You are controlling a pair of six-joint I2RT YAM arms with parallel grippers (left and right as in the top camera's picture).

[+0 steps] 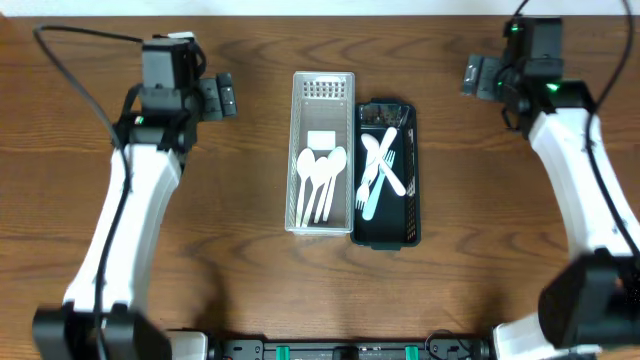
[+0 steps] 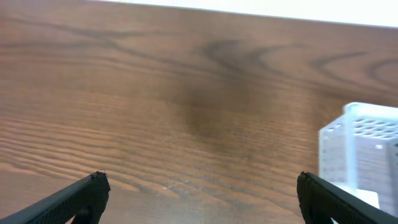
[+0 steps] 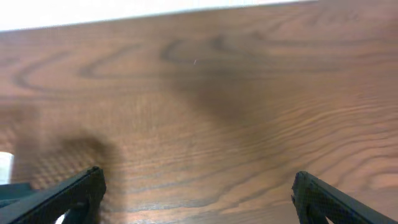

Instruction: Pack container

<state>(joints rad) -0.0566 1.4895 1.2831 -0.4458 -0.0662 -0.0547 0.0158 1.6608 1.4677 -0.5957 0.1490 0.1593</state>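
A white perforated container [image 1: 322,90] stands at the table's middle with three white spoons [image 1: 320,180] and a small white packet [image 1: 321,140] in it. Right beside it a black tray [image 1: 409,225] holds a white fork, a white spoon and a light blue fork, crossed over each other. My left gripper [image 1: 226,96] is open and empty at the far left of the containers; its fingers show in the left wrist view [image 2: 199,193], with the white container's corner [image 2: 364,149] at the right. My right gripper [image 1: 474,77] is open and empty at the far right, over bare wood [image 3: 196,190].
The table is dark brown wood [image 1: 230,280]. Both arms [image 1: 130,220] reach in from the front corners along the left and right sides. A black rail [image 1: 340,350] runs along the front edge.
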